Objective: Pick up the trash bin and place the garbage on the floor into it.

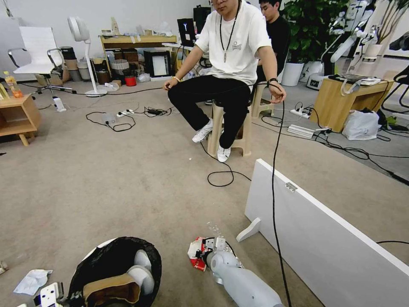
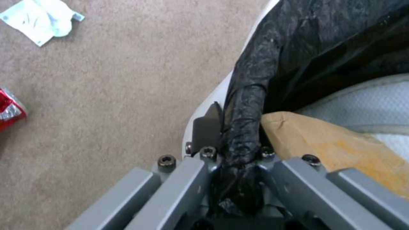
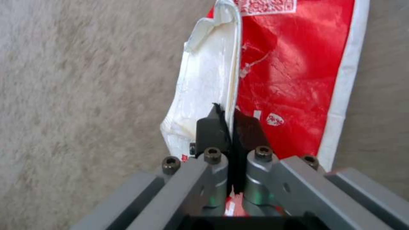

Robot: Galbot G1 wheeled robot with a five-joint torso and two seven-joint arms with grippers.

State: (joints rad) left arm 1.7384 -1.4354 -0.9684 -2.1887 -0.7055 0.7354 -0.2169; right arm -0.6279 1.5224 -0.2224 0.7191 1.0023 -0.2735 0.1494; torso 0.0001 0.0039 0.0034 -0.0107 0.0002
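The left claw (image 2: 232, 134) pinches the black-lined rim of the trash bin (image 1: 115, 266), which holds a brown paper bag (image 1: 111, 289). The right claw (image 3: 230, 123) grips a red-and-white snack packet (image 3: 289, 80) on the floor (image 1: 128, 183). A crumpled tissue (image 1: 32, 281) lies nearby.

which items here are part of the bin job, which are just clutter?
Job:
- trash bin, rim gripped by left tool
- brown paper bag, inside bin
- snack packet, pinched by right tool
- white tissue, on carpet

Clutter:
- white board
- black cables
- wooden side table

Head camera high, looking down, wrist cameras close above carpet (image 1: 106, 179)
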